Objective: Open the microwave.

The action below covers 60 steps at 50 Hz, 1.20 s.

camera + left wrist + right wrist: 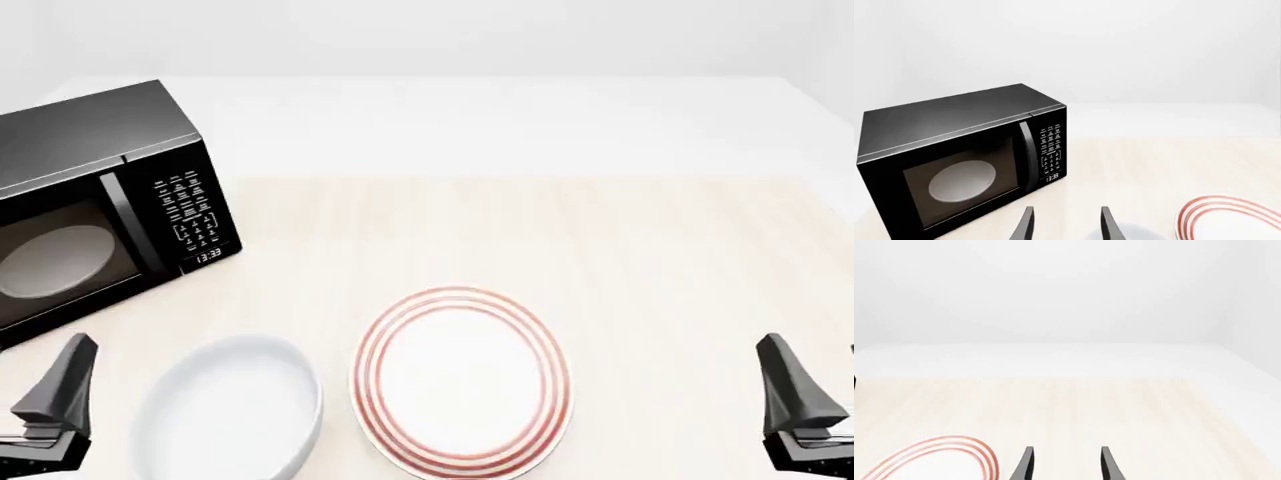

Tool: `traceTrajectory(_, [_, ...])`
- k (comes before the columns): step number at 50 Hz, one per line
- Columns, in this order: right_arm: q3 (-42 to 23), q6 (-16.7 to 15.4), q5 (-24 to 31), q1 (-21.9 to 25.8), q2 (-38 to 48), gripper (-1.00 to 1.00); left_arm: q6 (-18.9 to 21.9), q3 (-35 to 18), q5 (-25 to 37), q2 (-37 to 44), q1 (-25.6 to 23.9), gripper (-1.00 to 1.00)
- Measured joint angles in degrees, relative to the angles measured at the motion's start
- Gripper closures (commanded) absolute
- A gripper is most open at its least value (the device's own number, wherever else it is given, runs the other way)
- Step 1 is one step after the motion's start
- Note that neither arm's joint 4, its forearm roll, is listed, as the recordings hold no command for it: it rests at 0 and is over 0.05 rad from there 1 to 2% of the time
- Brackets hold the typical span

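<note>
The microwave (100,205) is sitting at the tabletop's (641,250) left edge, toward the far side, its door lying shut with the turntable plate (54,262) showing through the glass. The left gripper (1066,225) is hovering near the front left corner, fingers spread wide and holding nothing. The right gripper (1066,465) is hanging near the front right corner, equally wide and empty. A white bowl (230,408) and a red-ringed plate (461,380) are lying just beside each other along the front edge.

Table (641,250): microwave (94,200), bowl (234,410), plate (461,380).
</note>
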Motion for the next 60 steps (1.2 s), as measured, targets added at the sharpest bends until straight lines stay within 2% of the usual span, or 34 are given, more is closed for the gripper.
traceTrajectory(16, [-0.1,0.0,-0.1,0.0,0.3,-1.0,-0.4,-0.2,-0.8,0.6,1.1,-1.0])
traceTrajectory(27, [-0.1,0.0,-0.1,0.0,0.3,-1.0,-0.8,-2.2,-2.2,3.6,1.5,-1.0])
traceTrajectory(60, [-0.1,0.0,0.1,-0.1,0.1,-1.0,1.4,-7.0,-28.1,38.2,4.3,-1.0])
